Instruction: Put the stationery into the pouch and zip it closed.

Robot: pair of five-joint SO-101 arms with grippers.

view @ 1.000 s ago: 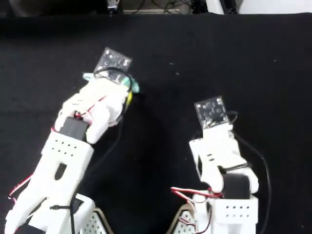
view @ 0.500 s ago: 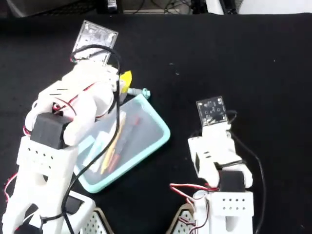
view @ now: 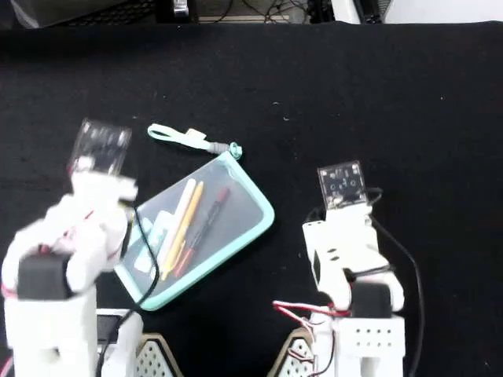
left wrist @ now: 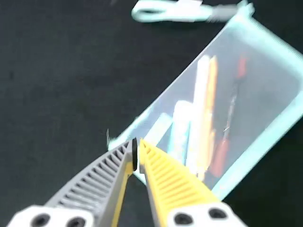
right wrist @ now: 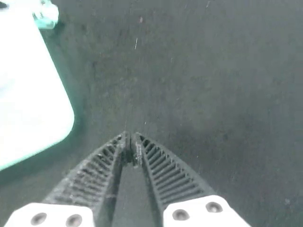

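Since a second ago the left arm (view: 67, 251) has pulled back from over the pouch (view: 228, 204) to the table's near left corner, and the pouch — hidden under that arm before — now lies in plain sight. The right arm (view: 350, 251) has kept its place by the near edge, right of the middle.

The pouch, clear with a mint-green border, lies flat and askew on the black table (view: 393, 102), left of the middle, with one long side toward the left arm. Inside it, side by side along its length, are a white pen (view: 179, 216), a yellow pencil (view: 187, 224) and a dark pen with a red end (view: 206, 224), with a pale blue piece (left wrist: 182, 125) beside them. The zip pull (view: 234, 149) sits at the pouch's far corner, and from there a mint strap (view: 177, 136) stretches over the cloth toward the far left corner. Whether the zip is fully closed cannot be told.

The left gripper (left wrist: 137, 147) has its grey and yellow jaws pressed together at the tips, holding nothing, well above the table by the near left end of the pouch (left wrist: 265, 94), not touching it. The right gripper (right wrist: 129, 142) has its black jaws closed tip to tip, empty, above bare cloth, with a corner of the pouch (right wrist: 28, 94) off to one side
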